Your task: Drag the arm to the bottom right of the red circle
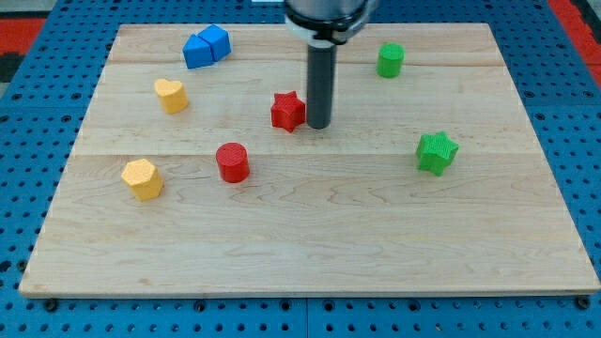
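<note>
Rod upright, vertical from view's top; my tip (318, 126) on board.

On the wooden board (310, 235), my tip (318, 127) stood just to the view's right of the red star (288, 111), touching it or nearly so. The red circle (232, 161) lay toward the view's bottom left of the star. Further left sat the yellow hexagon (142, 178), with the yellow heart (171, 95) above it. The blue blocks (207, 46), pressed together, lay at the view's top left. The green cylinder (391, 59) stood at the top right, the green star (437, 152) below it.
</note>
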Tool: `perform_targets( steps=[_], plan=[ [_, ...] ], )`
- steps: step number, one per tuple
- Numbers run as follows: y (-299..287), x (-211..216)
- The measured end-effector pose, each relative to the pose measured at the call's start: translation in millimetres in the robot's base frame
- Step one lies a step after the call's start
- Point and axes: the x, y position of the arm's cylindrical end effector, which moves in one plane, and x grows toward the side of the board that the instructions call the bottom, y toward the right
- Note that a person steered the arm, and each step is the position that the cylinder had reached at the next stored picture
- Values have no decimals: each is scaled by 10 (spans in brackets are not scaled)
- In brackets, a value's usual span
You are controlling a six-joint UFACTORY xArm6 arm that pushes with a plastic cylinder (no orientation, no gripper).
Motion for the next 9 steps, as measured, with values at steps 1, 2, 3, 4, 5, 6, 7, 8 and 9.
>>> perform_targets(
  steps=[1,2,3,4,5,6,7,8,9],
  plan=[
    [-388,-158],
    [-388,-155],
    [-388,52],
    [-291,370],
    [-206,659],
    [-121,961],
    [-28,1203],
    [-74,1203],
    [-75,1203]
  ],
)
